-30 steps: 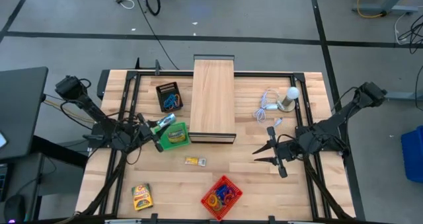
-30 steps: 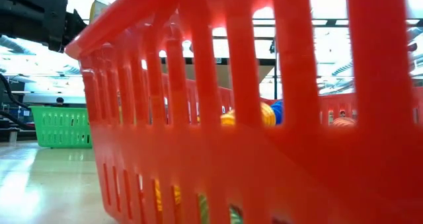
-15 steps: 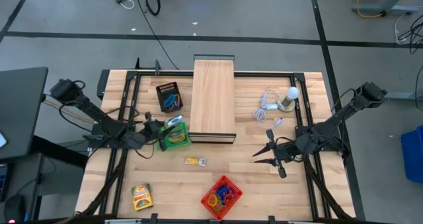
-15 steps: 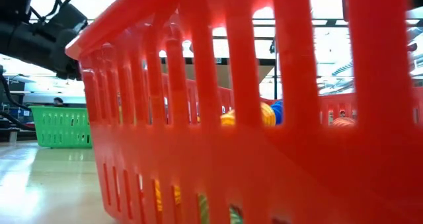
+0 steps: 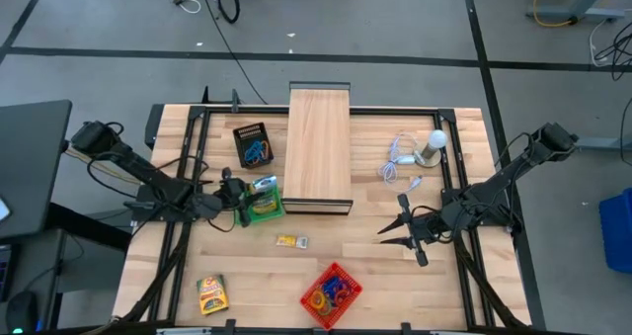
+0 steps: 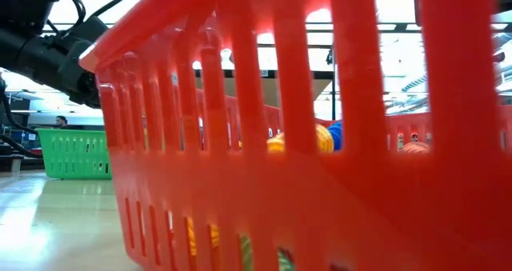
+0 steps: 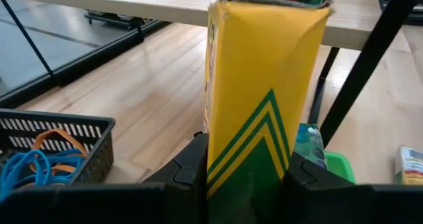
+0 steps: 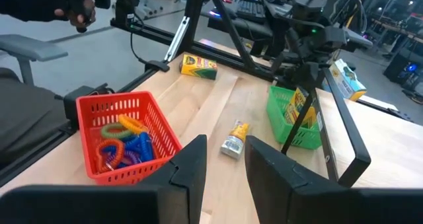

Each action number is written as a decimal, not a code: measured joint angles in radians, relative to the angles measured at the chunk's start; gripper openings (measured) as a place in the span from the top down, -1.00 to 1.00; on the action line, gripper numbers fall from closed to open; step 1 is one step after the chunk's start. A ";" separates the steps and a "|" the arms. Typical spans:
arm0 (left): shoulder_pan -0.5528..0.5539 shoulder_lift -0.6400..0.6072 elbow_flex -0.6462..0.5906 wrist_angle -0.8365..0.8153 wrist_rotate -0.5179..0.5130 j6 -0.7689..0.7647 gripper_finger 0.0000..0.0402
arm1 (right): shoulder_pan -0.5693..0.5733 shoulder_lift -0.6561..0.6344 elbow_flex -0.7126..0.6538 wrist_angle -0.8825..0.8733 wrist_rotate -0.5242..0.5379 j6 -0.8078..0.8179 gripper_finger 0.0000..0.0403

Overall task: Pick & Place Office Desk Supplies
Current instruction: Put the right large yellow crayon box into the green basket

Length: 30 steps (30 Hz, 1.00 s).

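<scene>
Left gripper pinches an upright yellow-and-green crayon box over the green basket.
Only the low view is filled by the near red basket of coloured loops; overhead, the right gripper waits, fingers spread, right of centre.

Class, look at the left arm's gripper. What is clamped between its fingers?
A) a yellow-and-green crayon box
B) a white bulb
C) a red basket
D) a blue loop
A: in the left wrist view the left gripper is shut on the upright yellow-and-green crayon box.
</scene>
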 joint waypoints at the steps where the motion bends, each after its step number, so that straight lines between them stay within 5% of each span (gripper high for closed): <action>1: 0.005 0.000 0.000 -0.001 0.005 -0.004 0.47 | 0.000 0.000 0.000 0.000 0.000 -0.002 0.46; 30: 0.006 -0.001 0.003 -0.068 0.080 -0.072 0.47 | 0.000 0.000 0.000 0.005 0.004 -0.045 0.46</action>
